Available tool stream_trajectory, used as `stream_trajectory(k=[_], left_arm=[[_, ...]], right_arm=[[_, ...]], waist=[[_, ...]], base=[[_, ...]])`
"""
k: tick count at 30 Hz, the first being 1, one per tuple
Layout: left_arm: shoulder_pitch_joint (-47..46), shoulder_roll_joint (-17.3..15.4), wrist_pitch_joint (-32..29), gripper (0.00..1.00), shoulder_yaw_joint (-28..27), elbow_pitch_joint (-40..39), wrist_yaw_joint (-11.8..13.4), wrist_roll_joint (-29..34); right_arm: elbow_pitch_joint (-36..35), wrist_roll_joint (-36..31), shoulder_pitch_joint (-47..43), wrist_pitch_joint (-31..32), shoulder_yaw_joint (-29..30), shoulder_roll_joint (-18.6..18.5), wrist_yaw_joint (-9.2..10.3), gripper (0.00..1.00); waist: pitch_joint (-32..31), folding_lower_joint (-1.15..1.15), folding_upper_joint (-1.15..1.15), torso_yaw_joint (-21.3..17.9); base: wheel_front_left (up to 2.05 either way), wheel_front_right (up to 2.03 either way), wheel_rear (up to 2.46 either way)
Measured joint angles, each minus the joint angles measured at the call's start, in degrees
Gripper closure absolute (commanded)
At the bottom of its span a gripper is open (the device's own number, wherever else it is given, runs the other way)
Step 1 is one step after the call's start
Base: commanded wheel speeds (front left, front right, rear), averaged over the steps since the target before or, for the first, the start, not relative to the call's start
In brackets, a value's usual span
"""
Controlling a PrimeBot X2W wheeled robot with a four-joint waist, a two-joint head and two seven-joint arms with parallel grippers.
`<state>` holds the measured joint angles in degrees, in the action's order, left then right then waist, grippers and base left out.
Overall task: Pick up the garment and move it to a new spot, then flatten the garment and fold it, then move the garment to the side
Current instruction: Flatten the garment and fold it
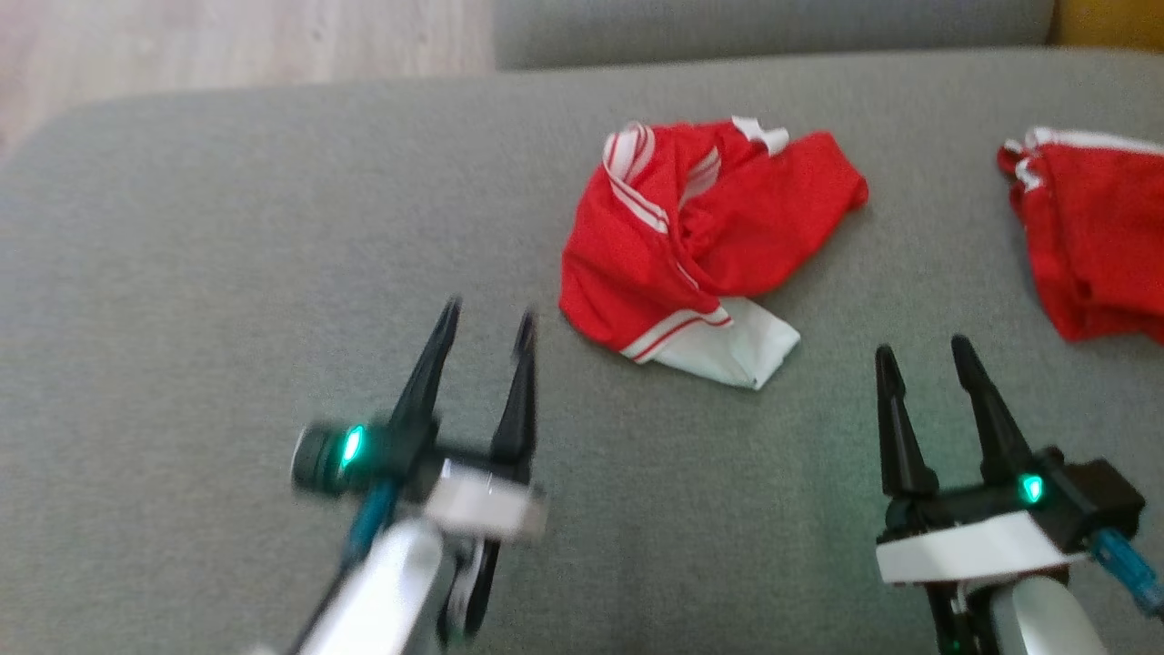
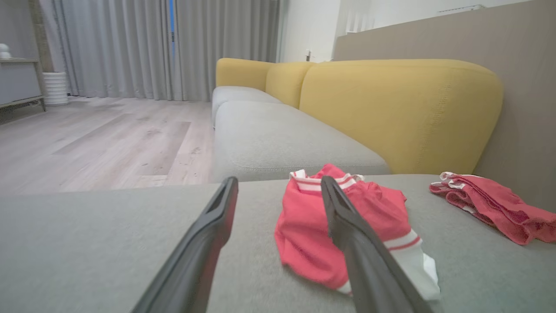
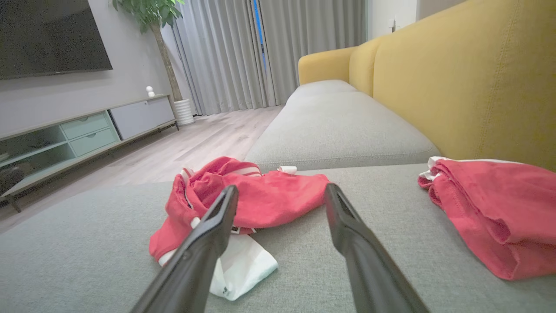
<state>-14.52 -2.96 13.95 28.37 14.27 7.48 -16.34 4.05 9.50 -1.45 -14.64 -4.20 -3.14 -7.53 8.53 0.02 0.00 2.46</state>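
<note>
The garment [image 1: 709, 236] lies crumpled on the grey sofa seat [image 1: 227, 273], bright red with a white panel edged in thin red stripes at its near end. It also appears in the left wrist view [image 2: 304, 226] and the right wrist view [image 3: 269, 200]. My left gripper [image 1: 488, 312] is open above the seat, to the near left of the garment and not touching it; its own view shows the fingers spread [image 2: 279, 179]. My right gripper [image 1: 920, 346] is open too, to the near right of the garment, with nothing between its fingers [image 3: 281, 188].
A second bunched red piece with white trim [image 1: 1100, 236] lies at the right edge of the seat, also in the wrist views [image 2: 491, 204] [image 3: 499, 217]. A yellow backrest [image 2: 399, 108] rises behind it. Wooden floor [image 1: 227, 36] lies beyond the seat's far left edge.
</note>
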Motion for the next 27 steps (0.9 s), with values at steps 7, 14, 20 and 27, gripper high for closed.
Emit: stream_trajectory(k=[7, 14, 20, 27], left_arm=[[-13.84, 0.11, -5.78, 0.00, 6.41, 3.41, -0.99, -6.61], [-21.59, 0.25, -8.00, 0.00, 9.79, 8.45, -0.63, -11.28], [-22.99, 0.30, -7.73, 0.00, 10.43, 12.90, -0.41, -13.05], [-24.15, 0.31, -6.19, 0.14, 10.68, 16.34, -0.38, -14.00]], right_arm=[[-0.35, 0.00, 3.05, 0.00, -1.14, -1.35, 0.00, 0.00], [-0.80, 0.01, 5.87, 0.00, -1.49, -1.48, -0.01, 0.00], [-1.07, 0.02, 5.85, 0.00, -1.15, -1.48, -0.01, 0.00], [-1.35, 0.02, 5.85, 0.00, -1.16, -1.47, -0.01, 0.00]], waist=[[5.23, 0.00, 0.00, -2.44], [9.43, 0.00, 0.00, -6.17], [11.20, -0.01, 0.00, -8.30], [11.84, -0.02, 0.00, -8.88]], base=[[0.00, 0.00, 0.00], [0.00, 0.00, 0.00], [0.00, 0.00, 0.00], [0.00, 0.00, 0.00]])
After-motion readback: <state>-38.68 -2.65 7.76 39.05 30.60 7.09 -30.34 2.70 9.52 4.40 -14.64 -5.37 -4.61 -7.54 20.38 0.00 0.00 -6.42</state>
